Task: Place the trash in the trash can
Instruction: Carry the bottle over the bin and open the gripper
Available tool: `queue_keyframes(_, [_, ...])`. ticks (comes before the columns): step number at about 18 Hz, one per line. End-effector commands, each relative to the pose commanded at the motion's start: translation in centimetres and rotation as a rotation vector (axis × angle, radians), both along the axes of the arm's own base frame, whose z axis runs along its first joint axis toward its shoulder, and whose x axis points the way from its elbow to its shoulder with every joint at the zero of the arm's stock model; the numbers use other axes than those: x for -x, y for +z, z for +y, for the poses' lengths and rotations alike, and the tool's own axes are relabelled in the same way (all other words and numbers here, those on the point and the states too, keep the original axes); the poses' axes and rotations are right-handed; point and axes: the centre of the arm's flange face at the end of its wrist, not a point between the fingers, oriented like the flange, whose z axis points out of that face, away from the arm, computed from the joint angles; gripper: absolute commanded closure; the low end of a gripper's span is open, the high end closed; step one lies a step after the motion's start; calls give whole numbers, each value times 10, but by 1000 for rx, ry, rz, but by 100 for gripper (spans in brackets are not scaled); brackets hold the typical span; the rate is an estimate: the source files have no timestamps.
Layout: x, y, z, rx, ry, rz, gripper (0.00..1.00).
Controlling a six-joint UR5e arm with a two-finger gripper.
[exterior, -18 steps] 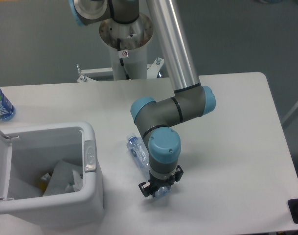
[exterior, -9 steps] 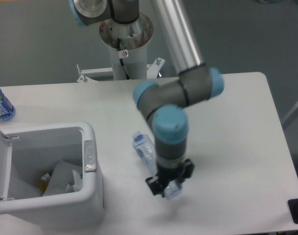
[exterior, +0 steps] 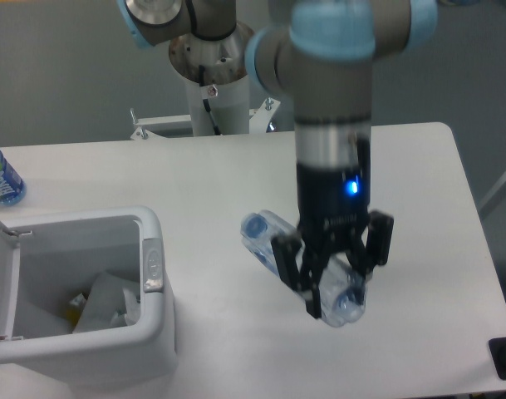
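Gripper (exterior: 334, 268) is clamped across the clear plastic bottle (exterior: 307, 266), held in the air above the table's (exterior: 419, 166) middle, toward the front edge. Bottle lies tilted, one end up-left, the other down-right past the fingers. Trash can (exterior: 157, 332) sits at the front-left corner, lid (exterior: 2, 283) swung open to the left, white crumpled paper (exterior: 103, 303) inside. Grey latch button (exterior: 152, 264) faces the bottle side. Blue-labelled bottle (exterior: 1, 176) stands at the left edge, well apart.
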Motion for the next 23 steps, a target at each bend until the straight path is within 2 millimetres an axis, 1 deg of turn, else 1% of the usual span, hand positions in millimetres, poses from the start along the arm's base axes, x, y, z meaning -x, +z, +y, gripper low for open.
queue_keyframes(2, [-21, 7, 10, -9, -34, 9, 42])
queue_keyframes(3, [-36, 11, 18, -15, -59, 16, 44])
queue_keyframes(5, [-57, 25, 28, -41, -92, 39, 44])
queue_keyframes(6, [-73, 27, 36, -44, -119, 45, 44])
queue_keyframes(8, [-99, 22, 51, -39, -164, 38, 44])
queue_keyframes(10, [-130, 11, 68, -25, -217, 25, 44])
queue_keyframes(11, [-135, 5, 73, -18, -228, 19, 44])
queue_keyframes(12, [-136, -2, 78, -11, -235, 14, 44])
queue_keyframes(13, [-136, -4, 80, -11, -238, 13, 44])
queue_keyframes(16, [-145, -23, 97, 1, -269, 18, 44])
queue_keyframes(19, [-140, -43, 109, 22, -283, 21, 43])
queue_keyframes(20, [-140, -46, 111, 24, -288, 25, 42])
queue_keyframes(21, [-139, -49, 112, 30, -291, 24, 29])
queue_keyframes(22, [-139, -51, 112, 35, -298, 31, 2])
queue_keyframes(23, [-139, -51, 112, 37, -303, 37, 0])
